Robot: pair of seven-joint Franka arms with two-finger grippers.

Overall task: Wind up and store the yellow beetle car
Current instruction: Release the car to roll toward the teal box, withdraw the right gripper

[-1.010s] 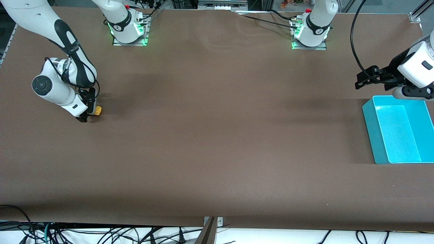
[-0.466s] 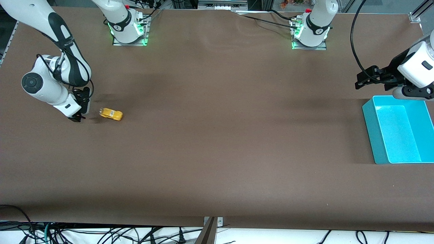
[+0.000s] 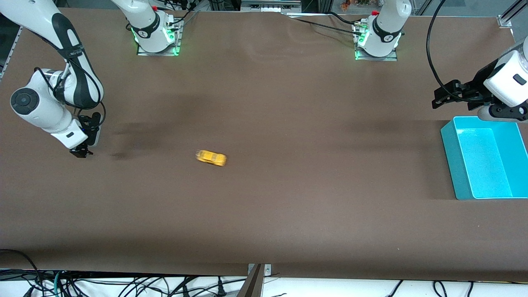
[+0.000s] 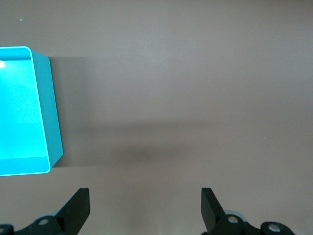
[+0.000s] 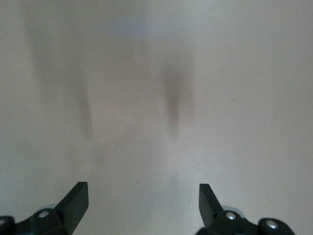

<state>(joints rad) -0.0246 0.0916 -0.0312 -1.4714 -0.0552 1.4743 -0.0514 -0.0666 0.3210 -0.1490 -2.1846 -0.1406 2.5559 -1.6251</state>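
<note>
You are looking at the yellow beetle car (image 3: 210, 158) rolling blurred across the bare brown table (image 3: 264, 206), free of both grippers and roughly midway between the near edge and the robots' bases, somewhat toward the right arm's end. Nothing is lying on the open tabletop between it and the blue bin (image 3: 482, 161), which is standing well apart at the left arm's end, its inside showing only its own floor. Your right gripper (image 3: 81, 153) is hanging low over the table at the right arm's end, well apart from the car, fingers spread wide and holding nothing. Your left gripper (image 3: 440, 99) is waiting in the air just beside the bin's edge farthest from the front camera, fingers (image 4: 78, 210) also spread wide and carrying nothing.
</note>
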